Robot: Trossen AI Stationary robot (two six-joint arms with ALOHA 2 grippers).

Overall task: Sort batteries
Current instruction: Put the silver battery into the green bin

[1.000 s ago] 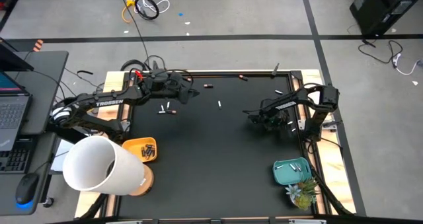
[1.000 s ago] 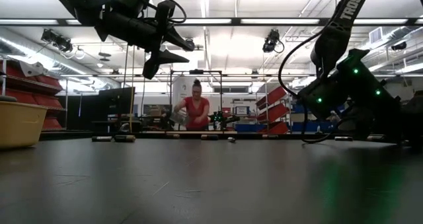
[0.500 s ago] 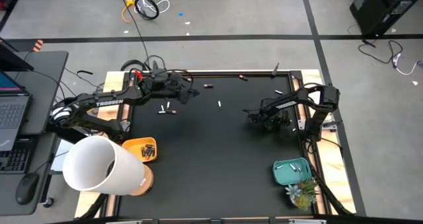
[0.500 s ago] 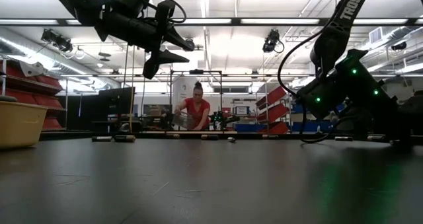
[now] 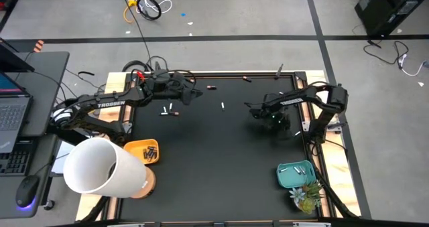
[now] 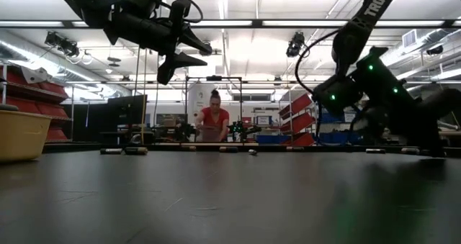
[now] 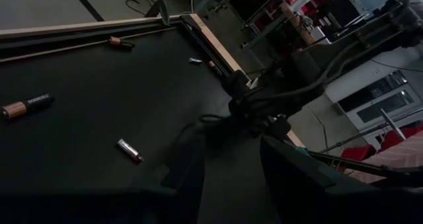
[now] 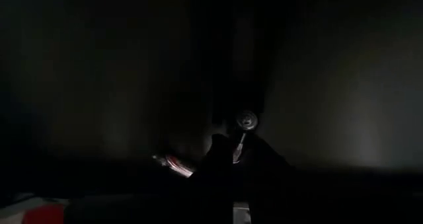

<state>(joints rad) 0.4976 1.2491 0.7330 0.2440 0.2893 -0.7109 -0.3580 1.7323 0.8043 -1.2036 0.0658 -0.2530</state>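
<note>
Shifted slightly leftward, the right tool [image 5: 257,111] hangs low over the tabletop [image 5: 221,153]; I cannot tell its grip. Four batteries [image 5: 170,112] lie below the left tool [image 5: 194,93]; its fingers [image 7: 291,174] are spread, empty.

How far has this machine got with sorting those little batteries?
Partly done, it seems. Some dark batteries already lie in the orange tray and some pale ones in the teal tray. The right gripper is low over the mat, but whether it holds anything cannot be told. The left gripper hovers open above the far side. Loose batteries still lie on the black mat, more along the far edge.
</note>
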